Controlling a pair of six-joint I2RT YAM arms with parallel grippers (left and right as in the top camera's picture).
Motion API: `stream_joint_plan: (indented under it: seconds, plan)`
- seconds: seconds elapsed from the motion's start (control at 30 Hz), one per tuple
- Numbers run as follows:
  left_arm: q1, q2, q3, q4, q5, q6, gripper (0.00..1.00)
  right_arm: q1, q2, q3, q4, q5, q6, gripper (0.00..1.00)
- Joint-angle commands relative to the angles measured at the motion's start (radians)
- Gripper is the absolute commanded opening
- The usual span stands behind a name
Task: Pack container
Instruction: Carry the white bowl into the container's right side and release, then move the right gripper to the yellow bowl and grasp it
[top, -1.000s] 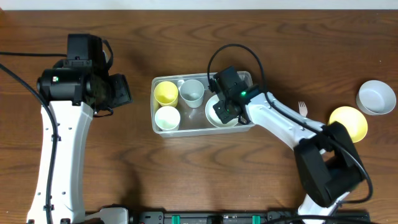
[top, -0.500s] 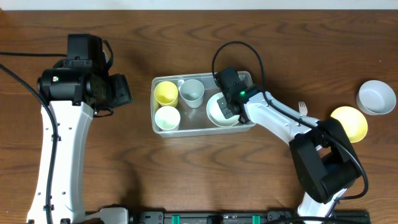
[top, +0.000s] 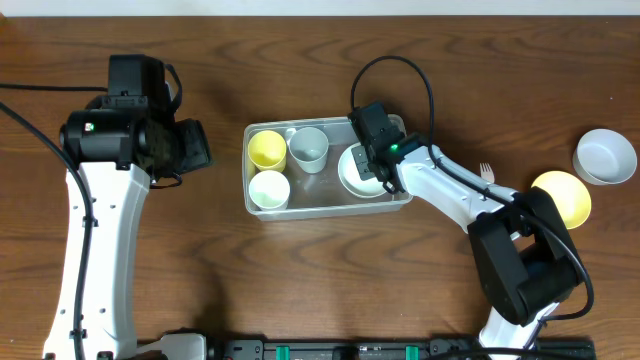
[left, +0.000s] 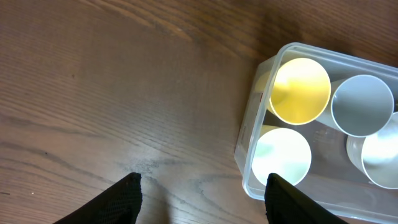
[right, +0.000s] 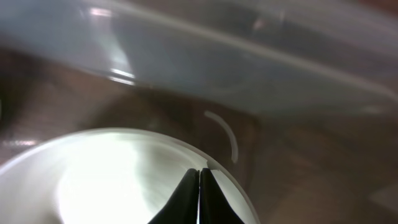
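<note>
The clear container (top: 322, 200) sits mid-table and holds a yellow cup (top: 266, 149), a white cup (top: 269, 189), a pale grey cup (top: 308, 148) and a white bowl (top: 353, 176). My right gripper (top: 373, 178) reaches into its right end, shut and empty, its tips pressing inside the bowl. In the right wrist view the closed fingers (right: 199, 171) press against the inside of the white bowl (right: 112, 180), with the container wall (right: 249, 68) beyond. My left gripper (left: 202, 186) hangs open over bare wood, left of the container (left: 245, 146), holding nothing.
A yellow bowl (top: 560, 197) and a pale grey bowl (top: 605, 156) stand at the far right. A white fork (top: 487, 175) lies between them and the container. The right arm's cable loops above the tub.
My right gripper has pushed the white bowl a little to the right and toward the back inside the container. The left arm has not moved.
</note>
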Motion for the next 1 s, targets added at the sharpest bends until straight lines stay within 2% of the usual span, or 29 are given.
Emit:
stream_joint_plan:
  seconds: [0.0, 0.37, 0.43, 0.53, 0.63, 0.73, 0.8, 0.9, 0.97]
  plan:
    - [0.004, 0.002, -0.011, -0.006, 0.003, -0.005, 0.64, -0.010, -0.001, -0.002, 0.015, 0.018, 0.038, 0.07]
    - [0.004, 0.002, -0.011, -0.007, 0.003, -0.005, 0.64, -0.003, -0.039, 0.011, -0.006, 0.006, 0.048, 0.15]
    - [0.004, 0.002, -0.011, -0.006, 0.003, -0.005, 0.64, 0.006, -0.089, 0.024, -0.043, 0.003, 0.047, 0.20]
    - [0.004, 0.002, -0.011, -0.006, 0.003, -0.005, 0.64, 0.010, -0.207, 0.058, -0.133, 0.003, 0.034, 0.36]
    - [0.004, 0.002, -0.011, -0.007, 0.003, -0.005, 0.64, -0.007, -0.347, 0.095, -0.204, 0.008, 0.014, 0.40]
    - [0.004, 0.002, -0.011, -0.010, 0.003, -0.005, 0.64, -0.077, -0.481, 0.124, -0.275, 0.011, 0.042, 0.45]
    - [0.004, 0.002, -0.011, -0.013, 0.003, -0.005, 0.64, -0.152, -0.556, 0.127, -0.319, 0.011, 0.081, 0.59]
    - [0.004, 0.002, -0.011, -0.014, 0.003, -0.005, 0.64, -0.298, -0.626, 0.127, -0.414, 0.010, 0.129, 0.59]
    - [0.004, 0.002, -0.011, -0.014, 0.003, -0.005, 0.64, -0.402, -0.640, 0.127, -0.483, 0.000, 0.150, 0.63]
